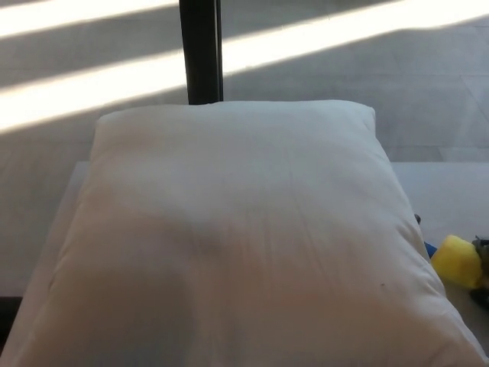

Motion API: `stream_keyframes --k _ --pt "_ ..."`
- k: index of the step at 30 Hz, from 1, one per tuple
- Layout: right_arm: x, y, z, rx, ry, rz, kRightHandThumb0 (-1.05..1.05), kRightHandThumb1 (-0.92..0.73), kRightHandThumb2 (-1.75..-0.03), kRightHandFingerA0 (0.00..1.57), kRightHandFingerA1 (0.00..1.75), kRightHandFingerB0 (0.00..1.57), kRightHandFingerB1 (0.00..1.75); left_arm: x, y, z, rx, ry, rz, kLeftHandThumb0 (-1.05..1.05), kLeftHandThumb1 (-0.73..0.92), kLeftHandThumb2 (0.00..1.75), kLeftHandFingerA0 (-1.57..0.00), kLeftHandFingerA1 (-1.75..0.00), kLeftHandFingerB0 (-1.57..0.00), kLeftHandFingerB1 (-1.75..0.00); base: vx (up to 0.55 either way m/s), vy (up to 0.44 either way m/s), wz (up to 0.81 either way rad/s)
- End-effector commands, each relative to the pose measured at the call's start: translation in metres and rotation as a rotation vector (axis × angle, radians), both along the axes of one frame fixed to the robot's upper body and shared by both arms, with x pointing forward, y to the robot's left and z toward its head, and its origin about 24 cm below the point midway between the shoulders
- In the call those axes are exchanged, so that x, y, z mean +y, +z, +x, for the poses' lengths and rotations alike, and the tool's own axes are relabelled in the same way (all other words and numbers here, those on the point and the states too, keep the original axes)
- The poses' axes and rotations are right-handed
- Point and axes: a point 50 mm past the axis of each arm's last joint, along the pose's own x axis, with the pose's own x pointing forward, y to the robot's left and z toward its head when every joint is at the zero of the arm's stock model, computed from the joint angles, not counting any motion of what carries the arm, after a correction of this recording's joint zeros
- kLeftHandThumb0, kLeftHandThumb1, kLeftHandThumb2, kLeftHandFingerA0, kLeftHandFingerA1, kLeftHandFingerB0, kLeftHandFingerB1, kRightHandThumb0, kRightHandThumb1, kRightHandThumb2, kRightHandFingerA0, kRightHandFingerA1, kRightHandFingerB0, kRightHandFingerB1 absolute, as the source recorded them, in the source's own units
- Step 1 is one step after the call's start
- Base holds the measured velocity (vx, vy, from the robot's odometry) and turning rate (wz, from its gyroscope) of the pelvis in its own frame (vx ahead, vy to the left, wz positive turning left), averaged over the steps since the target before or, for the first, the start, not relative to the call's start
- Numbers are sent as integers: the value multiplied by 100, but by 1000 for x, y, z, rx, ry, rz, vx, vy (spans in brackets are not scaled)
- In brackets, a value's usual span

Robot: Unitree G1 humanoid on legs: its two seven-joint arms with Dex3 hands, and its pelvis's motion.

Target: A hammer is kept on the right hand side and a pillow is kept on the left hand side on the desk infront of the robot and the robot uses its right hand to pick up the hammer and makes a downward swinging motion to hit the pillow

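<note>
A large white pillow [237, 237] fills most of the head view and covers the desk's left and middle. At its right edge the hammer's yellow head [457, 261] pokes out, with a bit of blue [430, 248] beside it; the rest of the hammer is hidden or out of frame. Dark parts of my right hand [482, 294] show at the picture's right edge, right next to the yellow head. Too little of the hand shows to tell its state. My left hand is out of sight.
The white desk [447, 195] shows as a bare strip right of the pillow. A black post [202, 50] stands behind the pillow, on a grey floor crossed by bright sun stripes.
</note>
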Motion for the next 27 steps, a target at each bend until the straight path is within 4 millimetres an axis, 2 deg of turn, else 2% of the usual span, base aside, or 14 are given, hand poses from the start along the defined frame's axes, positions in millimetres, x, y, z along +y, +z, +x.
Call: stream_keyframes --k 1,3,4,7,14,15,16,17,19,20,21,23,26,27 --pt "-2 -41 -29 206 46 -60 -33 -58 -96 77 108 53 65 8 8 1 -39 -11 25 -54 60 59 -65 -46 -65 -44 0 0 0" --pt "-6 -39 -31 184 84 -77 -34 -57 -96 76 104 57 67 8 8 1 -33 -10 30 -54 60 59 -69 -47 -65 -44 0 0 0" --pt "-8 -39 -32 168 102 -82 -35 -66 -61 73 133 69 61 8 8 1 -30 -8 33 -54 60 59 -67 -47 -63 -44 0 0 0" --pt "-13 -39 -35 142 143 -124 -35 -68 -63 74 143 68 64 8 8 1 -32 -13 27 -54 60 59 -67 -47 -66 -45 0 0 0" --pt "-18 -34 -39 38 234 -104 -30 -66 -60 78 167 74 124 8 8 1 -36 -23 23 -53 61 59 -64 -46 -61 -43 0 0 0" --pt "-18 -33 -39 23 246 -86 -34 -50 -90 111 132 82 107 8 8 0 -31 -29 28 -54 61 59 -64 -45 -61 -42 0 0 0" --pt "-19 -29 -38 14 250 -64 -25 -68 -61 82 167 76 111 8 8 1 -30 -26 28 -54 61 59 -66 -46 -63 -43 0 0 0" --pt "-19 -25 -36 6 248 -42 -31 -60 -71 91 150 72 70 8 9 1 -32 -27 27 -54 61 59 -67 -46 -64 -44 0 0 0" --pt "-20 -22 -36 -23 242 -18 -24 -64 -70 86 156 90 78 9 9 1 -28 -27 32 -54 61 59 -68 -45 -64 -44 0 0 0" --pt "-21 -17 -35 -75 219 40 -17 -64 -71 92 166 78 114 9 9 1 -23 -25 40 -55 61 59 -68 -46 -65 -44 0 0 0" --pt "-22 -15 -35 -97 198 90 -17 -64 -71 92 166 78 114 8 9 2 -25 -23 42 -55 61 59 -68 -46 -65 -44 0 0 0" --pt "-23 -11 -33 -159 143 159 -23 -67 -66 88 148 76 65 9 9 0 -26 -18 40 -55 61 59 -67 -46 -63 -45 0 0 0" --pt "-27 -2 -30 -233 52 310 -19 -67 -70 88 134 66 57 9 10 0 -33 -17 35 -55 61 59 -65 -46 -62 -44 0 0 0" --pt "-34 8 -25 -292 -84 470 -17 -68 -75 87 160 74 99 9 9 -2 -27 -25 37 -55 62 59 -67 -46 -62 -44 0 0 0"
